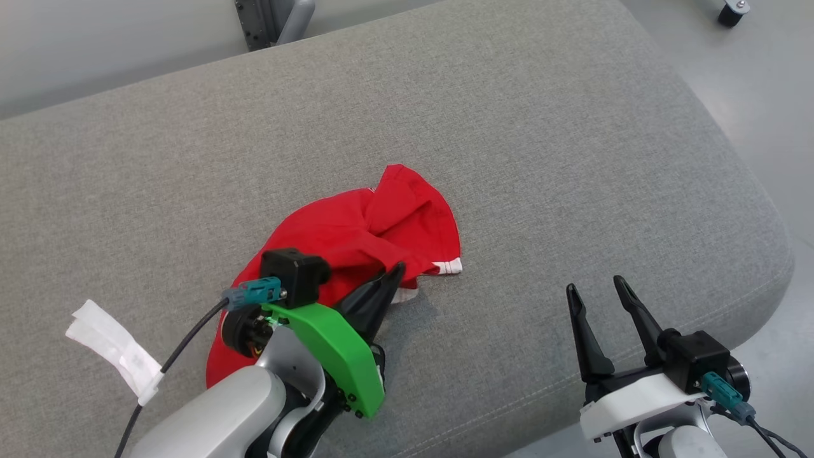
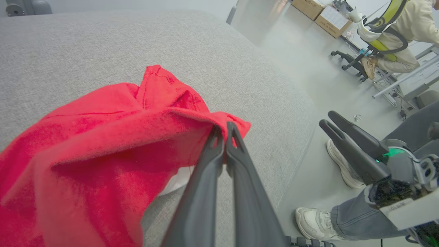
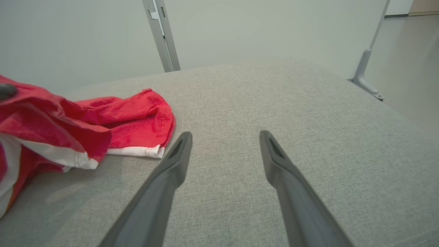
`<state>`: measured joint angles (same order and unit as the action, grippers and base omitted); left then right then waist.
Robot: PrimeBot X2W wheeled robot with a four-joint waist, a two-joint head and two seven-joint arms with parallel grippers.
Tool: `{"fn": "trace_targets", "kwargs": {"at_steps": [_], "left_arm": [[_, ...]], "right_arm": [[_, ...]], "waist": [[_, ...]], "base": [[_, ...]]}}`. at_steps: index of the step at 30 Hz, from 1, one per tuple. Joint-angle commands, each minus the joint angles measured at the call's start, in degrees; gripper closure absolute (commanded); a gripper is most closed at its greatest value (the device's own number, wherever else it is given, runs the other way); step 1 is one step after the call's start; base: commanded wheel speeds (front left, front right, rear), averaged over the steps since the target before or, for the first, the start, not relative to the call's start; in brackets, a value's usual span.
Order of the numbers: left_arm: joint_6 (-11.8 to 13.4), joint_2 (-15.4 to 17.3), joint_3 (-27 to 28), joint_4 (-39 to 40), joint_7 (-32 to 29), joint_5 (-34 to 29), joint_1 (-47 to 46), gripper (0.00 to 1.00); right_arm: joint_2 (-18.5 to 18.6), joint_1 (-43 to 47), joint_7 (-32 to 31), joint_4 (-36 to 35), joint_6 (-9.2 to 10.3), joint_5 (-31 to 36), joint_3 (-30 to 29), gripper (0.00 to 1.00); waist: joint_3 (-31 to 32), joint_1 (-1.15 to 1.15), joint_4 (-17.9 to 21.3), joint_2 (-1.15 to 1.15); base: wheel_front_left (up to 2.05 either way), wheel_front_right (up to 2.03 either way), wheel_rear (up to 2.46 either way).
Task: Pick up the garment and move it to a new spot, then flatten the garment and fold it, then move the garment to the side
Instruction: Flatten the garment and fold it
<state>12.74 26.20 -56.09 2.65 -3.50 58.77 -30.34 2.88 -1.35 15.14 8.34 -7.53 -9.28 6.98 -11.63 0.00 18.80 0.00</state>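
Note:
The garment (image 1: 356,235) is a red piece of clothing with white trim, crumpled on the grey cushion (image 1: 509,159) near the middle. My left gripper (image 1: 395,272) is shut on the garment's near right edge, and a fold of the red cloth (image 2: 103,137) is pinched between the two dark fingers (image 2: 209,164) and lifted a little. My right gripper (image 1: 594,289) hovers open at the lower right, apart from the garment, nothing between its fingers (image 3: 171,168). In the right wrist view the garment (image 3: 130,116) lies to the left with its white hem showing.
A white strip of tape or label (image 1: 117,350) is fixed to my left arm's black cable at the lower left. The cushion's right edge drops to the floor (image 1: 763,76). A person's legs and white shoes (image 2: 319,223) stand beside the cushion, and another person sits in a chair (image 2: 384,41) farther off.

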Motion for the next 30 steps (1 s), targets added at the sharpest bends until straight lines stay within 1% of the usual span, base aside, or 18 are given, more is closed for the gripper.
{"fn": "trace_targets", "kwargs": {"at_steps": [1,4,9,11,13,16,20,23,26,30], "left_arm": [[-0.41,0.09,0.31,1.49,-0.22,1.24,-0.02,1.00],[-1.09,0.26,1.20,6.47,-0.87,4.56,2.05,1.00],[-1.52,0.59,2.08,15.53,-3.26,10.95,5.13,1.00],[-1.21,0.43,1.86,17.21,-4.79,12.75,5.69,1.00],[-0.77,0.27,1.27,16.99,-6.34,13.58,4.92,1.00],[-0.36,-1.30,1.54,13.11,-8.14,14.89,2.90,1.00],[0.22,-2.92,1.77,2.92,-9.50,13.19,-1.69,1.00],[-0.44,-4.22,1.88,-4.87,-9.36,11.07,-5.94,1.00],[-1.41,-5.87,2.45,-11.96,-7.84,9.40,-9.66,1.00],[-3.88,-8.08,2.27,-20.40,-6.29,7.21,-13.75,1.00]], "right_arm": [[0.01,-0.02,0.00,-0.03,0.08,-0.21,-0.02,0.00],[0.01,0.27,0.00,0.07,0.08,-0.29,-0.09,0.00],[0.01,0.39,0.00,-0.16,0.08,-0.38,-0.65,0.00],[0.01,0.05,0.00,-0.29,0.08,-0.55,-0.57,0.00],[0.01,-0.58,0.00,-0.41,0.08,-0.84,-0.19,0.00],[0.00,-1.32,0.00,-0.50,0.08,-1.49,0.62,0.00],[0.00,-2.27,0.00,-0.50,0.08,-2.42,1.72,0.00],[0.01,-3.05,0.00,-0.47,0.08,-2.97,2.39,0.00],[0.00,-3.49,0.00,-0.57,0.08,-3.34,2.31,0.00],[0.01,-3.73,0.00,-0.35,0.08,-3.39,2.44,0.00]], "waist": [[0.19,0.00,0.13,0.00],[0.54,0.00,0.27,0.00],[0.49,0.00,0.13,0.00],[0.18,0.00,0.05,0.00],[-0.49,0.00,0.12,0.00],[-1.73,0.00,0.44,0.00],[-3.99,0.00,1.65,0.00],[-5.99,0.00,3.14,0.00],[-7.72,0.00,4.10,0.00],[-8.92,0.00,4.47,0.00]], "base": [[0.00,0.00,0.00],[0.00,0.00,0.00],[0.00,0.00,0.00],[0.00,0.00,0.00],[0.00,0.00,0.00],[0.00,0.00,0.00],[0.00,0.00,0.00],[0.00,0.00,0.00],[0.00,0.00,0.00],[0.00,0.00,0.00]]}}
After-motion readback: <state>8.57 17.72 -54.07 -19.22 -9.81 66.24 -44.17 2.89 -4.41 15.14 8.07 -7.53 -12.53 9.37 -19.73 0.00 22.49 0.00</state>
